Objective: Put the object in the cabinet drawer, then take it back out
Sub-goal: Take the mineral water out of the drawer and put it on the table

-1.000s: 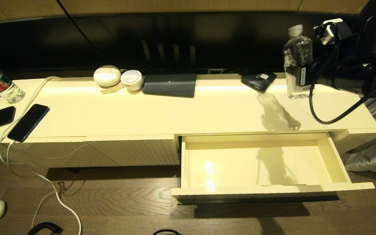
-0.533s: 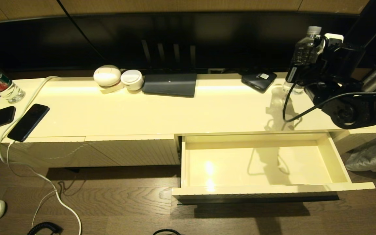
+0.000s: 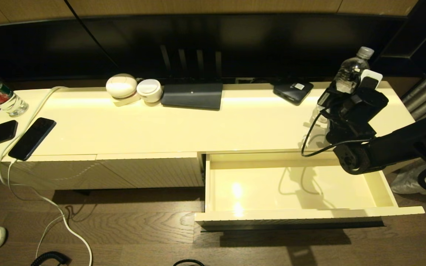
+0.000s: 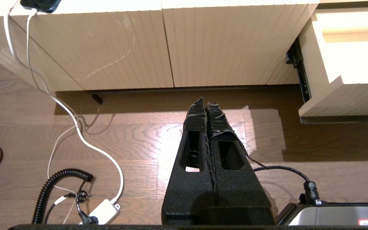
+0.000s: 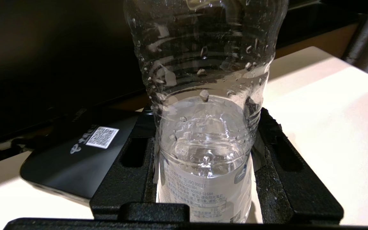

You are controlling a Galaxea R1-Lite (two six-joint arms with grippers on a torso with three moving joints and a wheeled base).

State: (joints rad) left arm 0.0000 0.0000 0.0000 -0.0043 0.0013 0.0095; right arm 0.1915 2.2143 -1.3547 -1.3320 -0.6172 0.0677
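Right gripper [image 3: 340,96] clamped on the clear water bottle [image 3: 350,75], fingers [image 5: 279,166] pressed against both sides of the lower body, where a printed label band shows in the right wrist view. Bottle held off the cream cabinet top [image 3: 198,122], tilted with the white cap [image 3: 365,52] up and away, above the far right end of the top and near the black box with a QR sticker [image 3: 293,91]. Cabinet drawer [image 3: 213,184] pulled fully out below and nearer, glossy inside bare.

Step in hand, as judged: lowering the bottle onto the right end of the cabinet top. Next move calls for standing the bottle on the cabinet top at the right end and releasing it. Water inside, so likely to slosh and roll if let go at a tilt.

Left gripper [image 4: 207,110] parked low over the wooden floor [image 4: 139,143] before the ribbed cabinet fronts [image 4: 107,48], jaws pressed together and empty.
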